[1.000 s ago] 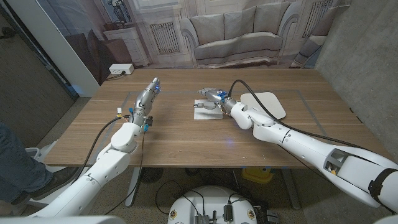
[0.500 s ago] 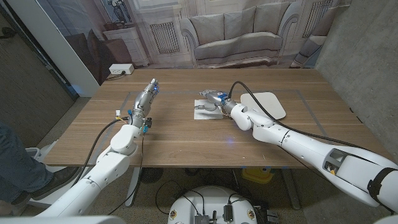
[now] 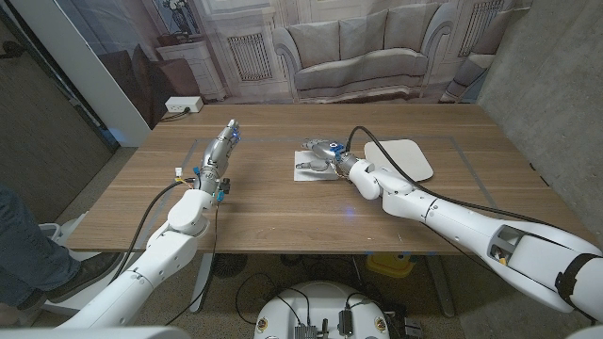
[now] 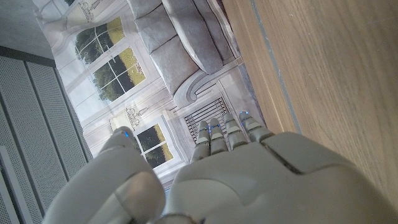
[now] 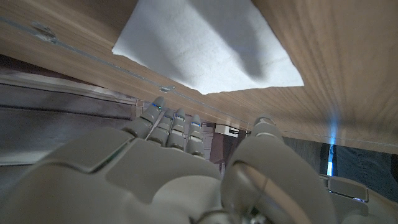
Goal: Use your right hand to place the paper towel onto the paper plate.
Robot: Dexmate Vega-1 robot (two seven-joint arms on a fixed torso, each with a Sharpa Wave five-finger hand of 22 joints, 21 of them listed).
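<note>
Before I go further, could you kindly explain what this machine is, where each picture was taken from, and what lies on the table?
This is a two-armed robot with humanlike hands at a wooden table. One picture looks down from its head; the other two come from cameras on its wrists, so they appear turned. The left hand waits at the side, holding nothing. The right hand hovers open over a white paper towel lying flat on the wood, not yet gripped. Beside it sits the white paper plate.

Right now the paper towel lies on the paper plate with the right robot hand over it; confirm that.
Wrong. The paper towel lies flat on the wooden table, beside the paper plate, not on it. The right robot hand is over it, as the head view shows.
</note>
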